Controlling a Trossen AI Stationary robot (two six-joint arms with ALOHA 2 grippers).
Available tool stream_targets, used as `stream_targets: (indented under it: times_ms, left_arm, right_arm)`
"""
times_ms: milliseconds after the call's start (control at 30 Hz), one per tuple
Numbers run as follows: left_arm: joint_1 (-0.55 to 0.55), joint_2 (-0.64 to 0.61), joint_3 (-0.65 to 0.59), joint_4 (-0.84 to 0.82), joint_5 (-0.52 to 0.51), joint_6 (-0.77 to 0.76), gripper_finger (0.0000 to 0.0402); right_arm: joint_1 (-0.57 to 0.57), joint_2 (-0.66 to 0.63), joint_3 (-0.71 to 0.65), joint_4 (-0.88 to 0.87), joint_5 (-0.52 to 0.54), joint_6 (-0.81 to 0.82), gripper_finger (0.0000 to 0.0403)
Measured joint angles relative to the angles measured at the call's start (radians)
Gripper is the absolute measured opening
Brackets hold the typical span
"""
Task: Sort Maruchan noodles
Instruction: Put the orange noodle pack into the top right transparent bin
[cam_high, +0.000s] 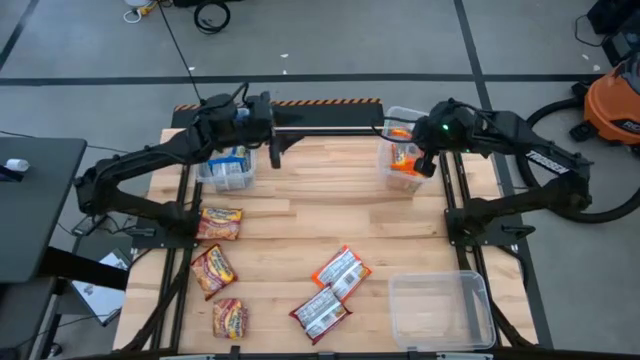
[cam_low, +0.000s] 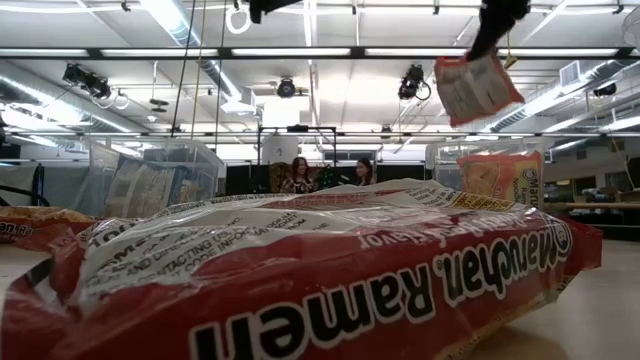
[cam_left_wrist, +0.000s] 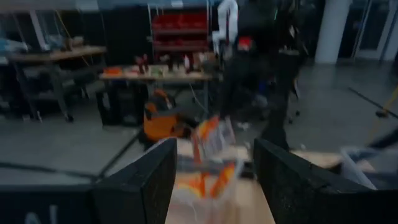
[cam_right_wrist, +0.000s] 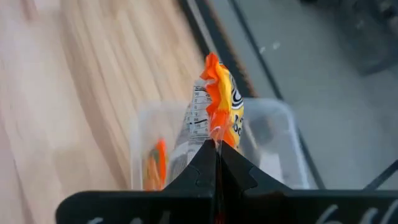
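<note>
The left gripper (cam_high: 274, 140) hangs with its fingers spread and nothing between them, just beside the bin of blue packets (cam_high: 228, 167) at the table's far left; its drop looks finished, and its next job, as I judge it, is a reach toward the red packets (cam_high: 219, 222) lying well nearer the front edge on that side. Between the arms, one orange-and-silver packet and one red-and-silver packet lie flat on the wood, unsorted, with an empty clear bin (cam_high: 441, 309) beside them to the right. The right gripper (cam_right_wrist: 217, 163) has its fingers pressed together on the edge of an orange packet (cam_right_wrist: 222, 106), which hangs straight below it over the orange bin (cam_high: 405, 150); the step in hand is the placing, and what it calls for is lowering a little and letting go so the packet falls inside the walls. The right wrist view shows the pinch and the bin directly beneath, which the high view hides under the arm; the low view shows the packet dangling clear above the bin, but a red packet (cam_low: 300, 290) lying close to the lens fills most of that picture.
</note>
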Motion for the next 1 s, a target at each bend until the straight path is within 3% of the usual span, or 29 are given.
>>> stream_targets:
  times_ms: [167, 367, 600, 1000]
  left_arm:
    - [0.04, 0.071, 0.0, 0.159, 0.0, -0.038, 0.0217]
    - [0.103, 0.127, 0.0, 0.265, 0.011, -0.075, 0.0217]
    - [0.172, 0.134, 0.0, 0.266, 0.02, -0.101, 0.0217]
    - [0.316, 0.134, 0.0, 0.261, 0.201, -0.074, 0.0217]
  right_arm:
    - [-0.152, 0.001, -0.103, 0.025, -0.191, -0.092, 0.0005]
    - [-0.295, 0.022, -0.231, 0.135, -0.286, -0.221, 0.0005]
    - [-0.387, 0.087, -0.232, 0.17, -0.345, -0.314, 0.0005]
    - [-0.455, 0.259, -0.241, 0.222, -0.518, -0.378, 0.0005]
